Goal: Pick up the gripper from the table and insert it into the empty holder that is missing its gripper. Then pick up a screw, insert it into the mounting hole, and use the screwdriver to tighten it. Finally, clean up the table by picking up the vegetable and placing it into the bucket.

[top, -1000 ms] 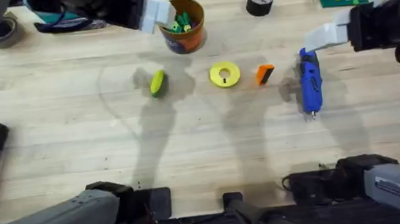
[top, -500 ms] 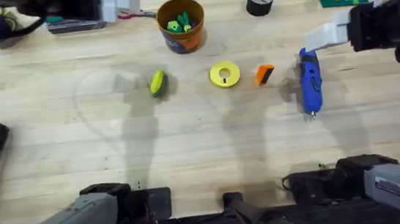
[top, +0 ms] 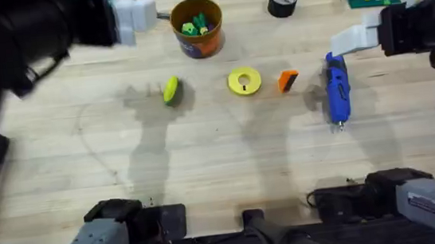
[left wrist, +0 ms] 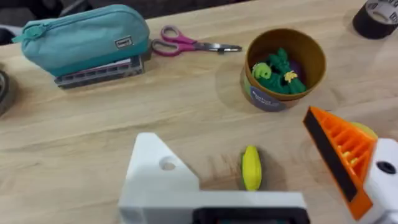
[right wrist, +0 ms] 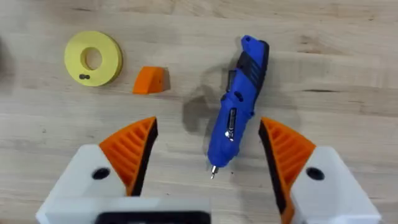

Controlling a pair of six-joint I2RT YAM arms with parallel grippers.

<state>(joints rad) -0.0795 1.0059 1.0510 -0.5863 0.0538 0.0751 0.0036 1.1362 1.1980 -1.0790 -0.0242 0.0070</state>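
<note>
Several green toy vegetables fill our bucket point(left wrist: 283, 68) (a yellow one lies outside), both grippers point(right wrist: 208, 163) point(left wrist: 261, 180) spread wide, empty.

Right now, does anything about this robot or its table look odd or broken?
Yes. On the left arm's jaws, one white plastic bracket is bare, while its partner carries an orange ribbed pad. A matching orange plastic wedge lies loose on the wooden table.

The surface point(top: 228, 153) is pale wood with visible grain, matt. The screwdriver point(right wrist: 239, 127) is glossy blue plastic with a thin metal bit — the pouch point(left wrist: 84, 37) looks like teal cloth. The orange pads point(right wrist: 134, 149) are ribbed plastic.
</note>
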